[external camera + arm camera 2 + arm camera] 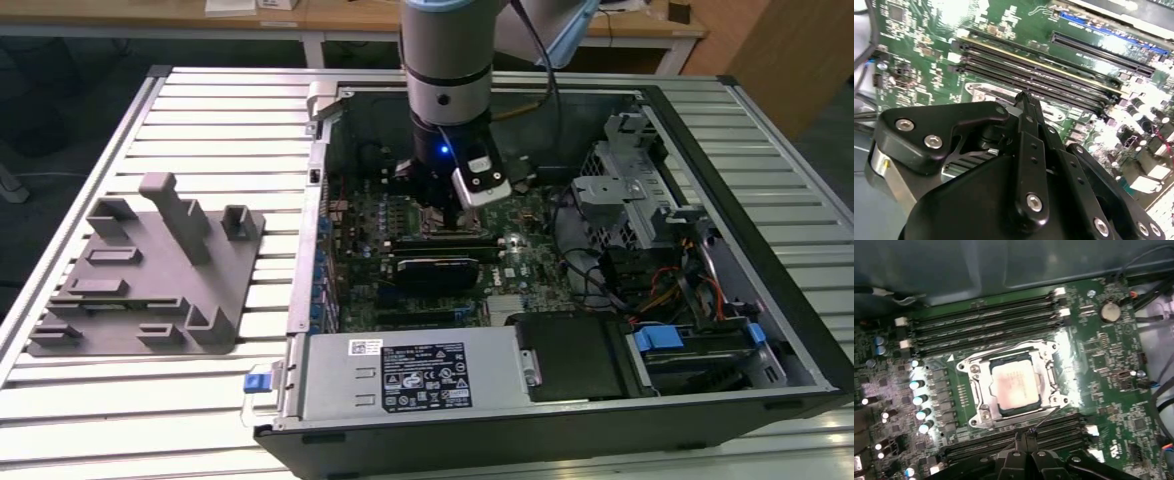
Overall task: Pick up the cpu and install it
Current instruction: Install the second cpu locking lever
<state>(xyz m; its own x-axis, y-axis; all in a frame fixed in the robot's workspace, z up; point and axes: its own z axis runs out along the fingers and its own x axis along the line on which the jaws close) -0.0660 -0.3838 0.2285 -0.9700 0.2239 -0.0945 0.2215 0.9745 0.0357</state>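
Black linkage bars of the end effector (1024, 97) are crowding the second wrist view, with the fingers meeting at a thin tip, so it is looking clenched and is gripping nothing that can be made out. In the first wrist view that same tip is hanging just beside the socket frame (981, 374), on its memory-slot side, and the cpu (1015, 387) is lying flat inside that frame, square to it, with its silvery lid facing up. Judging from this, the chip is already sitting in its seat, while the frame's retaining parts are appearing loose around it rather than visibly locked; that cannot be told for sure. As for handling, the cpu is looking light, rigid and smooth-topped, and probably delicate on its underside, so a hold by two opposite edges of its thin rim would be suiting it best, kept level. In the exterior view the arm is reaching down into the open computer case (747, 250), which is resting on the slatted worktop (214, 120), and a grey holder block (147, 270) is standing well apart from the case, towards the exterior view's left.
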